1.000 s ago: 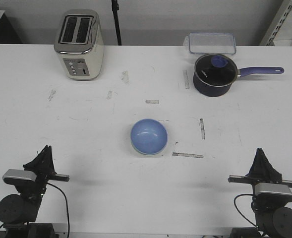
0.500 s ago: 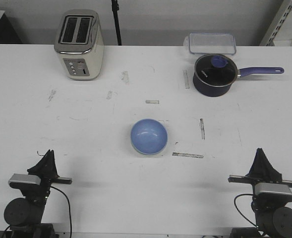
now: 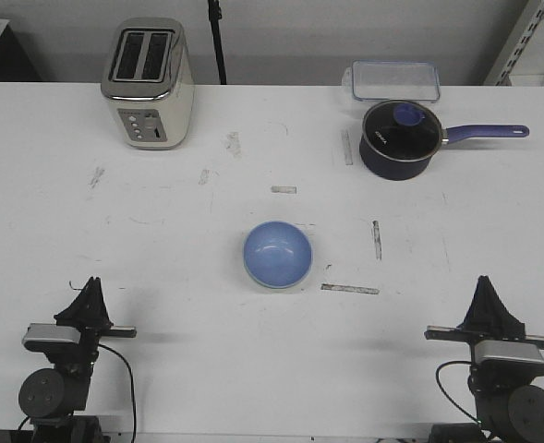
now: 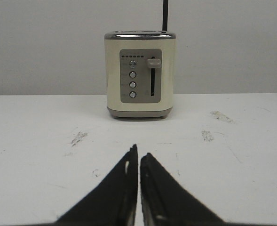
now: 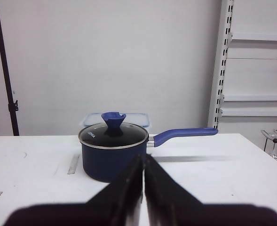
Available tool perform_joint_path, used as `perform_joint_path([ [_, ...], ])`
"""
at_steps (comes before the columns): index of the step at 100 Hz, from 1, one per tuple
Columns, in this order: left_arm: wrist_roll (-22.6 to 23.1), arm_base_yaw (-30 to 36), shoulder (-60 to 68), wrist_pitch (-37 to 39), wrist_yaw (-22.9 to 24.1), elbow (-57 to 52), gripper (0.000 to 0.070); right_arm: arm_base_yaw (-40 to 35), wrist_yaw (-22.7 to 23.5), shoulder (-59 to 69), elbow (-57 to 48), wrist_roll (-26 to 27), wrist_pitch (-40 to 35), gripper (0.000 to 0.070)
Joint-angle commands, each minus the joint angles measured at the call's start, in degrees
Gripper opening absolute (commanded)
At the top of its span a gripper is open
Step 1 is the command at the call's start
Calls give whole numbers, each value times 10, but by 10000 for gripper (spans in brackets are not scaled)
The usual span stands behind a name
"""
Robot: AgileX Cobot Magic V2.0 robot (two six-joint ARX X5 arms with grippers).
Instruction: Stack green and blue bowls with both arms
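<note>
In the front view, the blue bowl (image 3: 278, 255) is seen near the middle of the table (image 3: 161, 240), nested in the green bowl, of which only a thin pale rim (image 3: 249, 272) is visible. Neither wrist view takes in the bowls. The left gripper (image 3: 90, 288) and right gripper (image 3: 487, 287) are parked at the near edge, well apart from them. The left wrist view shows the toaster (image 4: 139, 74), with the jaws closed; the right wrist view shows the saucepan (image 5: 114, 151), jaws likewise closed on nothing.
</note>
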State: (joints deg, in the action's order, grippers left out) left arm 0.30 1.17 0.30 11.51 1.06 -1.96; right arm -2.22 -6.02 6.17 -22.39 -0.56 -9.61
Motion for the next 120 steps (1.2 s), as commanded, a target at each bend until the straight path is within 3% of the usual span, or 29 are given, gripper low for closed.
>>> perform_joint_path([
  [1,-4,0,-1,8,-2,12,3,-1,0,-2,-3,7,6,1],
  [120,-4,0,-1,5,-2,12,3,-1,-1,-3,-3,7,-5,1],
])
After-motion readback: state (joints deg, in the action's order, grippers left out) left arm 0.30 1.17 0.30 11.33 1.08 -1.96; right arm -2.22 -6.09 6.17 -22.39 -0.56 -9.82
